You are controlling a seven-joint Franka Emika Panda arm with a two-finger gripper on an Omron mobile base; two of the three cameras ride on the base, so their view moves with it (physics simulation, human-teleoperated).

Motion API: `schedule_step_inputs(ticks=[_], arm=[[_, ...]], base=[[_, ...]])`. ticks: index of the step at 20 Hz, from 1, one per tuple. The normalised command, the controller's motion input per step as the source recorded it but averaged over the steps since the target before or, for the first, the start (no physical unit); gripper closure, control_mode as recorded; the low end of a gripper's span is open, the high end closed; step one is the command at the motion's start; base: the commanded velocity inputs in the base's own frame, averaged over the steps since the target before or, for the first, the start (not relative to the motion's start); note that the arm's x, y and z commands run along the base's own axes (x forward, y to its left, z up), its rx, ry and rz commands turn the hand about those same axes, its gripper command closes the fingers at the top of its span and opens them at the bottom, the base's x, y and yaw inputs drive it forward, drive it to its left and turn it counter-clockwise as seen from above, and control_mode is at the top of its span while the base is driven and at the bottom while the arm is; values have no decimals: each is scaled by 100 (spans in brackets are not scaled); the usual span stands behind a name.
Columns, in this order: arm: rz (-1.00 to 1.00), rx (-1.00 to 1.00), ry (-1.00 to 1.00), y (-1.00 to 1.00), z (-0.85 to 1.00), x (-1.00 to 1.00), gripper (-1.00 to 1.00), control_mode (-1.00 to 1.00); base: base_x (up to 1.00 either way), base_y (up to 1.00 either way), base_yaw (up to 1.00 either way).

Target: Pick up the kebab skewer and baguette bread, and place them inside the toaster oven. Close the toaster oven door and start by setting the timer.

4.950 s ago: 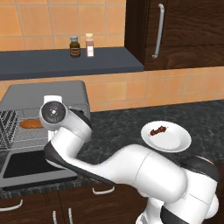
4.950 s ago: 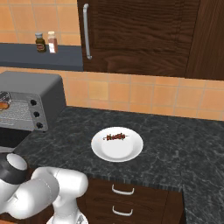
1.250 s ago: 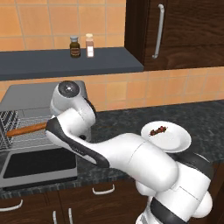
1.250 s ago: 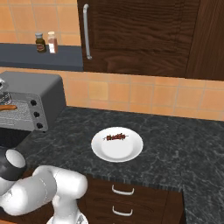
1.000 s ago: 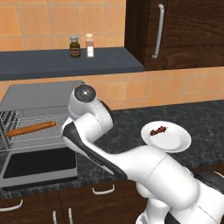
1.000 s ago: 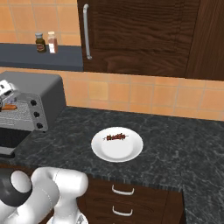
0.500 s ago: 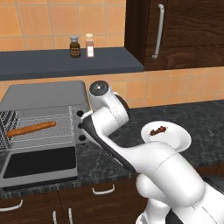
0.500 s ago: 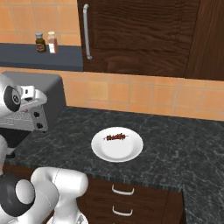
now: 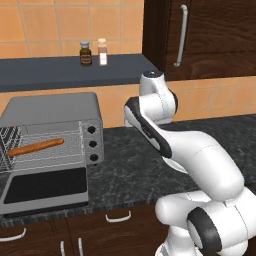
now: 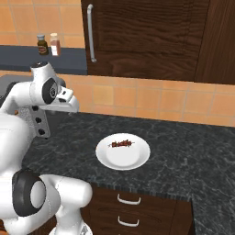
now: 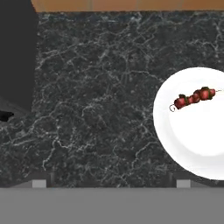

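Note:
The baguette bread point(image 9: 36, 147) lies on the wire rack inside the toaster oven point(image 9: 50, 107). The toaster oven door point(image 9: 45, 187) hangs open, folded down toward the counter's front. The kebab skewer point(image 10: 120, 144) rests on a white plate point(image 10: 123, 158) to the oven's right. In the hand view the kebab skewer point(image 11: 194, 98) lies on the plate point(image 11: 192, 140) at the right. My gripper point(image 11: 108, 183) hovers open and empty over the dark counter, between the oven's side point(image 11: 15, 52) and the plate.
Two spice bottles point(image 9: 86, 53) point(image 9: 102, 51) stand on the dark shelf above the oven. A dark wood cabinet with a long handle point(image 9: 180, 35) hangs at the upper right. Black marbled counter point(image 10: 183, 151) stretches right of the plate, with drawers beneath.
My arm has swung right, away from the oven mouth and over the counter toward the plate. The baguette stays on the rack. The jaws remain open.

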Motion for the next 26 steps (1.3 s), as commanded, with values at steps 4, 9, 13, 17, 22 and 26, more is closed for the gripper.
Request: schedule_step_inputs(ticks=[4, 9, 13, 17, 22, 26], arm=[[-27, 17, -1, -96, -49, 16, -100, -100], [-20, 9, -1, -68, -65, 9, -100, -100], [-15, 5, 0, -54, -40, 27, -100, -100], [-2, 4, 2, -36, -29, 37, -100, -100], [0, 7, 0, -35, -31, 20, -100, -100], [0, 0, 2, -3, -16, 18, -100, -100]], base=[[0, 0, 0], [0, 0, 0], [0, 0, 0], [0, 0, 0], [0, 0, 0], [0, 0, 0]])
